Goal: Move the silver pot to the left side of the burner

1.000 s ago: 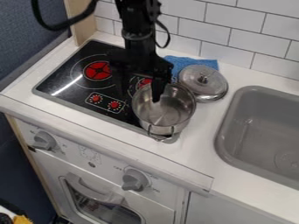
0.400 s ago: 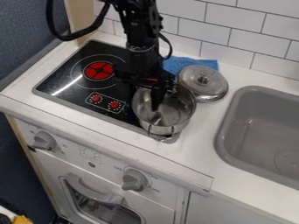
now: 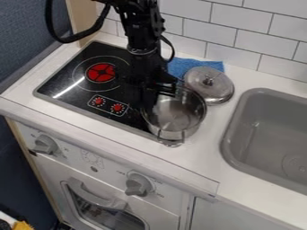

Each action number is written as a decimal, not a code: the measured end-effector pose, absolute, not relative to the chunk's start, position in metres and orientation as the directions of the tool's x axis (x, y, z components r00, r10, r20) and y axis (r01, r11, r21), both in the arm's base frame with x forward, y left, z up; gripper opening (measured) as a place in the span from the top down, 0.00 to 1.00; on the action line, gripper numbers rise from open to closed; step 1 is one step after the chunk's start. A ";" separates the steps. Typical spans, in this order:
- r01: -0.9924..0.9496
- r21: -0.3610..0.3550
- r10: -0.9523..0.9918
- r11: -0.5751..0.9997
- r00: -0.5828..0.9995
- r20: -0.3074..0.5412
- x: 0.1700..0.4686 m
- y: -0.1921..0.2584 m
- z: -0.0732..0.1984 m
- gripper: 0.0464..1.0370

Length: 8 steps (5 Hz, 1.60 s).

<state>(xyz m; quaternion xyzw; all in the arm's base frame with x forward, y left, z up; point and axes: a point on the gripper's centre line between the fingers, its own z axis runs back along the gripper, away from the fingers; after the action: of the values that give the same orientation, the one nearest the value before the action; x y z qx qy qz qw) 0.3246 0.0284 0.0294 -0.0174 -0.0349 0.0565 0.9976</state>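
Note:
The black gripper point(image 3: 147, 99) hangs down at the left rim of the silver pot, overlapping that side of it. Part of the pot's left wall is hidden behind the gripper. The silver pot point(image 3: 177, 112) stands upright at the right end of the black stovetop, over its right edge, with a wire handle at its front. To the left, a red burner point(image 3: 101, 72) shows on the stovetop point(image 3: 72, 85).
Behind and right of the pot, a silver lid point(image 3: 208, 84) rests partly on a blue cloth point(image 3: 190, 65). A grey sink point(image 3: 269, 134) is set into the counter point(image 3: 207, 155) at the right. A tiled wall point(image 3: 240, 27) stands behind.
The pot has shifted slightly to the right. The gripper has come lower and now overlaps the pot's left rim, where before part of it reached into the pot.

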 end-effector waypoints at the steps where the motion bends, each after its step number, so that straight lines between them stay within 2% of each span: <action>1: -0.113 -0.055 0.116 0.992 0.991 0.066 0.323 0.029 0.034 0.97; 3: -0.155 -0.147 0.176 0.977 0.974 0.144 0.307 0.046 0.070 0.97; 4: -0.216 -0.176 0.246 0.960 0.954 0.171 0.301 0.068 0.085 0.97; 5: -0.282 -0.173 0.314 0.944 0.928 0.200 0.304 0.094 0.095 0.97; 6: -0.339 -0.143 0.364 0.930 0.907 0.213 0.313 0.123 0.099 0.97; 8: -0.474 -0.133 0.491 0.870 0.855 0.165 0.342 0.170 0.080 0.97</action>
<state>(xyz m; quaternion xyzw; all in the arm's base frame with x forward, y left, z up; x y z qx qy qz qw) 0.3419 0.1699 0.0801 -0.0438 -0.0974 0.2508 0.9621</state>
